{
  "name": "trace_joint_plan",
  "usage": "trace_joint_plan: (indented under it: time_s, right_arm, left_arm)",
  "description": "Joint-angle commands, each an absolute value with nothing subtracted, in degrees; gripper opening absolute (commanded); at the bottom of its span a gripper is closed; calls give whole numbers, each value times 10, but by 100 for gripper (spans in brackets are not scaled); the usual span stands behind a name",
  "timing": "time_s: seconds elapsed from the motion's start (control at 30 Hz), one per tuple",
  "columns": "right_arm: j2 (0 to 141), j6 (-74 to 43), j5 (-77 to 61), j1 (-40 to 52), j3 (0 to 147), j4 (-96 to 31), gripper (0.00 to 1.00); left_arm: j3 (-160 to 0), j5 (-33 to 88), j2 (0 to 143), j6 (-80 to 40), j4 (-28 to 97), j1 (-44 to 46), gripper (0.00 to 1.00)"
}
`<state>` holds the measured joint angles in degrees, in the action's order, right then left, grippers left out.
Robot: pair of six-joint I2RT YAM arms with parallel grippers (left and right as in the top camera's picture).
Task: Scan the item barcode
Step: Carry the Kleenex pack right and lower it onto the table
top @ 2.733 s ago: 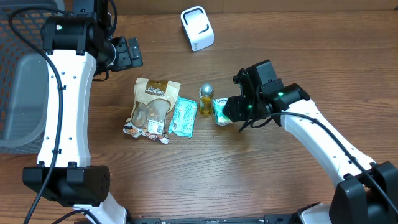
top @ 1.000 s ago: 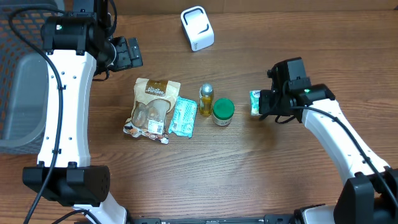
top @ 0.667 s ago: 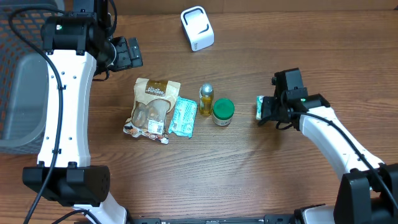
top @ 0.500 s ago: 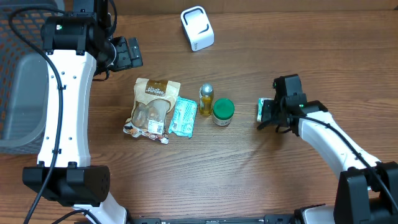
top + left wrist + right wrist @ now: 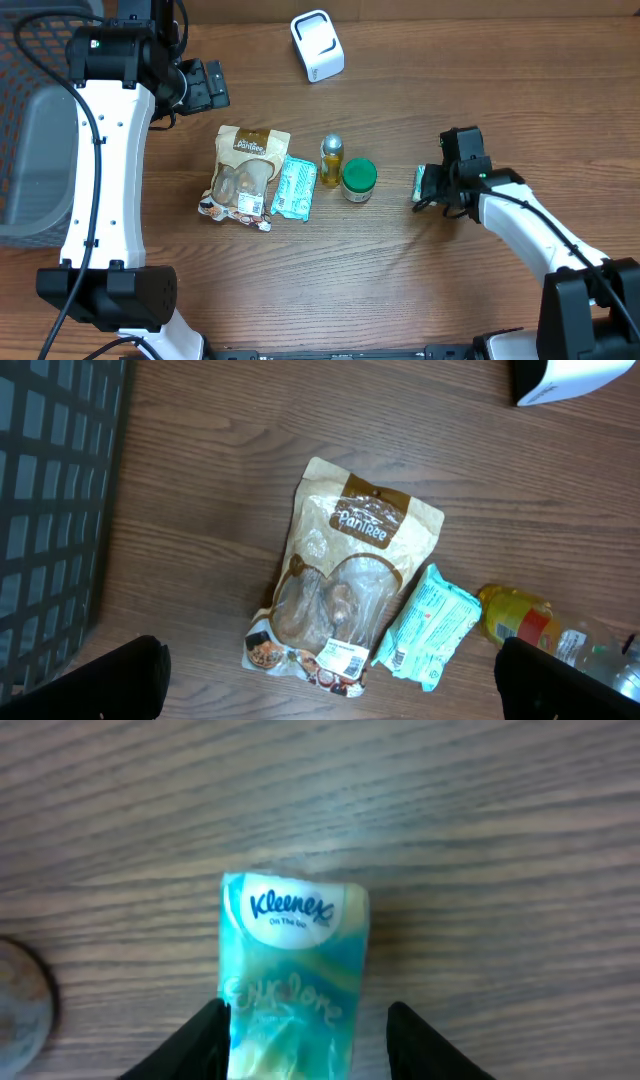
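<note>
The item, a teal Kleenex tissue pack, lies flat on the wood table, right of the other goods. My right gripper is low over its near end and open. Its left finger is against the pack's edge, while a gap of bare wood shows before the right finger. The overhead view shows this gripper right beside the pack. My left gripper hangs high at the back left, open and empty, its fingers wide apart. A white scanner stands at the back of the table.
A PanTree snack bag, a teal packet, a yellow bottle and a green-lidded jar lie in a row mid-table. A grey mesh basket stands at the left edge.
My right gripper carried the tissue pack rightward from beside the jar and lowered it onto the table. The left arm has not moved.
</note>
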<state>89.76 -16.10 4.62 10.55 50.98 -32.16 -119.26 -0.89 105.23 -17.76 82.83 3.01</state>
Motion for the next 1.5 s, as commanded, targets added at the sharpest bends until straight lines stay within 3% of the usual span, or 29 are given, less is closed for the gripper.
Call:
trace_joint_plan:
  time_s: [0.0, 0.17, 0.2, 0.27, 0.3, 0.33, 0.47, 0.6, 0.7, 0.83, 1.47]
  right_arm:
    - [898, -185, 37, 114, 585, -350, 45]
    - [899, -222, 43, 149, 602, -379, 43]
    - [901, -225, 45, 159, 599, -382, 46]
    - [905, -225, 45, 178, 598, -383, 60]
    - [905, -225, 44, 186, 596, -376, 86]
    - [905, -228, 42, 190, 595, -368, 100]
    - [905, -227, 21, 199, 592, -349, 100]
    - [905, -228, 72, 199, 592, -368, 58]
    - [906, -228, 90, 199, 592, -374, 57]
    - [906, -234, 104, 199, 587, -374, 50]
    - [909, -226, 145, 199, 486, -236, 44]
  left_arm:
    - [-1201, -6, 1053, -171, 829, 30, 100]
    - [-1201, -6, 1053, -171, 829, 30, 99]
    - [-1201, -6, 1053, -171, 829, 30, 99]
    - [-1201, -6, 1053, -171, 829, 30, 99]
    - [-1201, -6, 1053, -171, 829, 30, 99]
    - [-1201, -6, 1053, -171, 829, 30, 99]
    - [-1201, -6, 1053, -171, 829, 30, 100]
    - [-1201, -6, 1053, -171, 828, 30, 99]
    - [-1201, -6, 1053, -171, 829, 30, 100]
    - [-1201, -6, 1053, -171, 828, 30, 99]
    - [-1201, -6, 1053, -171, 828, 30, 99]
